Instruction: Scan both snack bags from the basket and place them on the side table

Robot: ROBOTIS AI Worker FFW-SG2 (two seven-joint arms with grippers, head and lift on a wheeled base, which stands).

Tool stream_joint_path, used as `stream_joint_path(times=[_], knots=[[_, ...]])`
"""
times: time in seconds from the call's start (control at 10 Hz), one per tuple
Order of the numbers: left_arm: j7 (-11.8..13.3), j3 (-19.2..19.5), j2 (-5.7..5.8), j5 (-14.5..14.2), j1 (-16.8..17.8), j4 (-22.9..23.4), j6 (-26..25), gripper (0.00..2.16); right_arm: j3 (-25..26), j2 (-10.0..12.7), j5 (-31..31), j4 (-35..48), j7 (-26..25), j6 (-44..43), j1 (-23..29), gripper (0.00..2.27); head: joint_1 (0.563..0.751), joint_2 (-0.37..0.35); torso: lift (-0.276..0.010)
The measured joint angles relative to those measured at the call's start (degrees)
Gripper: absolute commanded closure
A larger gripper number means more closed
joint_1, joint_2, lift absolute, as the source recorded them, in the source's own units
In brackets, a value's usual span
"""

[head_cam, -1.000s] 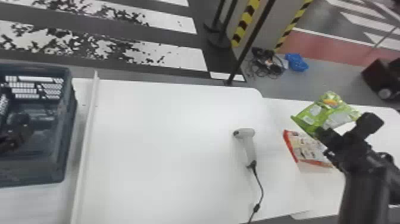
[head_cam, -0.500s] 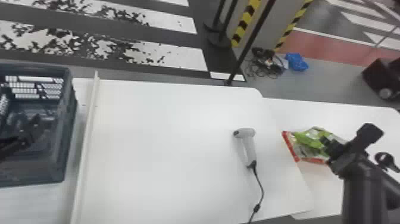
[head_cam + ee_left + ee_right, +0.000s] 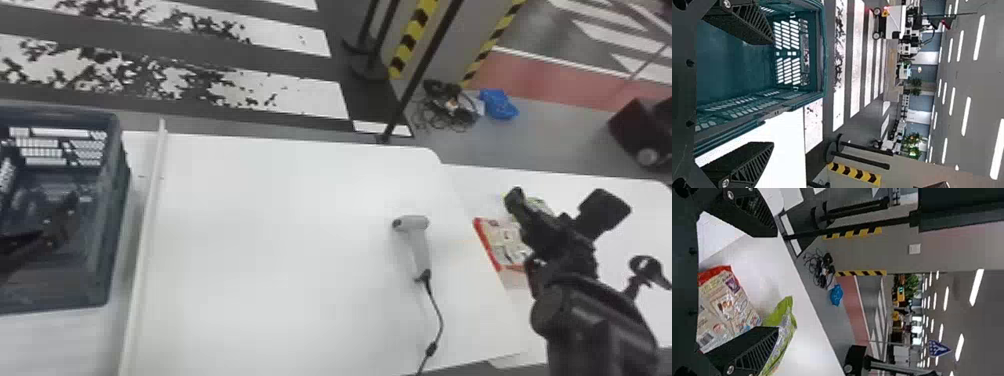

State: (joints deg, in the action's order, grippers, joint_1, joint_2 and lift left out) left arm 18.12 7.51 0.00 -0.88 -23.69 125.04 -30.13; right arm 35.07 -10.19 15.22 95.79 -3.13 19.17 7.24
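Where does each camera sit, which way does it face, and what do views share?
Head view: on the head, facing forward and down over the scanner and tables; both arms show.
Left wrist view: on the left wrist, facing past the open left gripper over the basket into the room.
Right wrist view: on the right wrist, facing past the open right gripper over the red bag and green bag.
The head view shares the basket with the left wrist view, both bags with the right.
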Motion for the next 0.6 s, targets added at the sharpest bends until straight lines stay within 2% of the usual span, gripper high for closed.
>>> stream_joint_path(times=[0.3,0.5,0.6], knots=[[-0.86,-2.83,0.00,3.66,-2.20,-0.24,8.89,0.08,-11.73,4.98,-0.08,15.05,0.05,-2.00,9.97,0.04,0.695,-0.330,-0.075],[-2.72,-4.12,0.00,5.35,-4.01,-0.99,15.16,0.08,-20.88,6.70,-3.61,19.20,0.05,-7.57,15.39,0.05,0.695,-0.210,-0.075],[-3.07,-4.58,0.00,5.59,-4.97,-1.65,18.62,0.08,-24.86,7.68,-5.92,19.67,0.05,-11.34,17.47,0.05,0.695,-0.189,-0.075]])
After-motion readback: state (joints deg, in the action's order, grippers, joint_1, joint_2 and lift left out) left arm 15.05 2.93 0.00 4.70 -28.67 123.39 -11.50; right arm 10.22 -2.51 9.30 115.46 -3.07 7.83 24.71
